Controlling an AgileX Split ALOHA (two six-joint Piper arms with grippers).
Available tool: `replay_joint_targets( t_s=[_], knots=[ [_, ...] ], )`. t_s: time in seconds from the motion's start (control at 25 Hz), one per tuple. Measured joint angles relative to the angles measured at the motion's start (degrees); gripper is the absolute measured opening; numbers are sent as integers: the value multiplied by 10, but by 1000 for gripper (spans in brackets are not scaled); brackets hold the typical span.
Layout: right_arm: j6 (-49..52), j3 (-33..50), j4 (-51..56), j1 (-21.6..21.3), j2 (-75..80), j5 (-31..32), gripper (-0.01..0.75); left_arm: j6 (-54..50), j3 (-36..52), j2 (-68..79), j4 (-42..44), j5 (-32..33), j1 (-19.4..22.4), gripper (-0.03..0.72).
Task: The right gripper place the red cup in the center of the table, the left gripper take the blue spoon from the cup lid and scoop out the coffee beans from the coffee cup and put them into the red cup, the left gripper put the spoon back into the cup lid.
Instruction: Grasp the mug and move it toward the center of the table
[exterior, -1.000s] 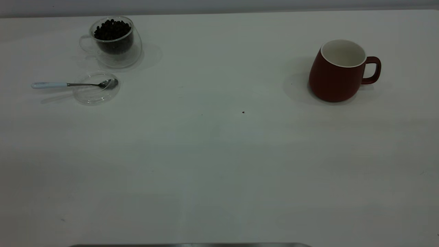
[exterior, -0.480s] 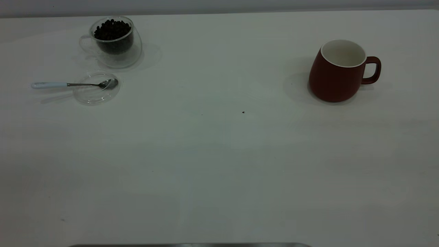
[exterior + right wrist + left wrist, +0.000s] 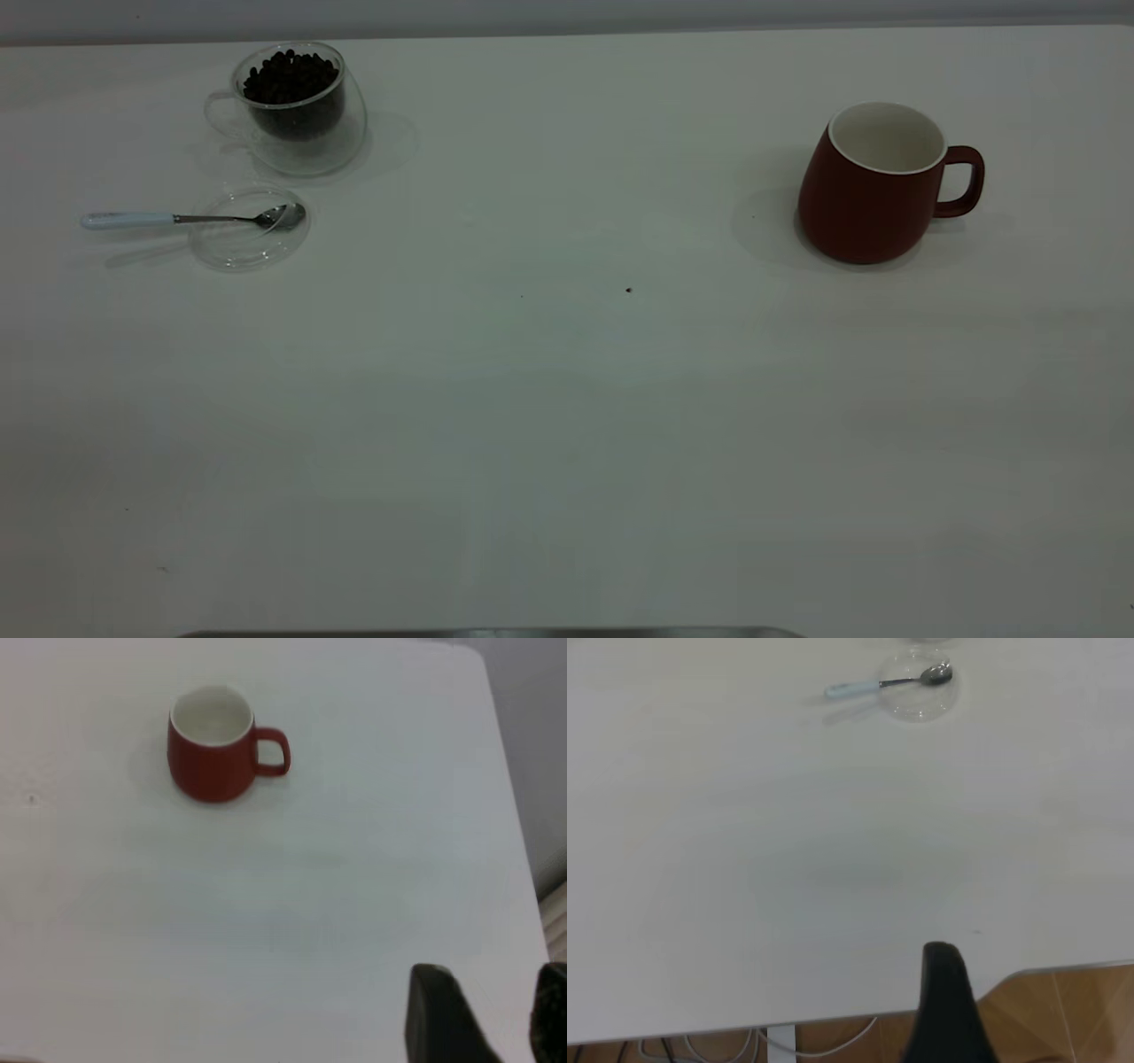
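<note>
Hovering parted over the table's [image 3: 354, 904] near edge, my right gripper [image 3: 492, 1014] sits well apart from the rounded dark-red ceramic mug [image 3: 213, 749]; no lettering seems visible.

Exterior view: a grey wall band [image 3: 567, 16] runs along the far edge of the scene, darker than the surface in front of it. At the near edge lies a thin grey metallic strip [image 3: 492, 633] with rounded ends, only its upper margin showing.

Left wrist view: an orange-brown floor [image 3: 1063, 1010] with a wood-like pattern. Pale cables [image 3: 833, 1047] curve across the floor, passing either side of a white upright post [image 3: 780, 1041].

Right wrist view: a plain grey background [image 3: 532, 744] and, near it, a beige ribbed object [image 3: 555, 917], cut off and not identifiable.
</note>
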Motion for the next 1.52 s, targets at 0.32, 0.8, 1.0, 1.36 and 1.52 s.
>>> replay_joint_targets(
  t_s=[0.32,0.8,1.0,1.36,1.52],
  knots=[
    [-5,-47,-13,0,195,-45,600,0,0,0,0,0,0,595],
    [-92,-202,-143,0,743,-191,580,0,0,0,0,0,0,595],
    [-162,-319,-149,25,980,-166,577,0,0,0,0,0,0,595],
    [-200,-597,-109,91,1288,-14,503,0,0,0,0,0,0,595],
    [-236,-642,-93,91,1308,-6,456,0,0,0,0,0,0,595]
  ],
)
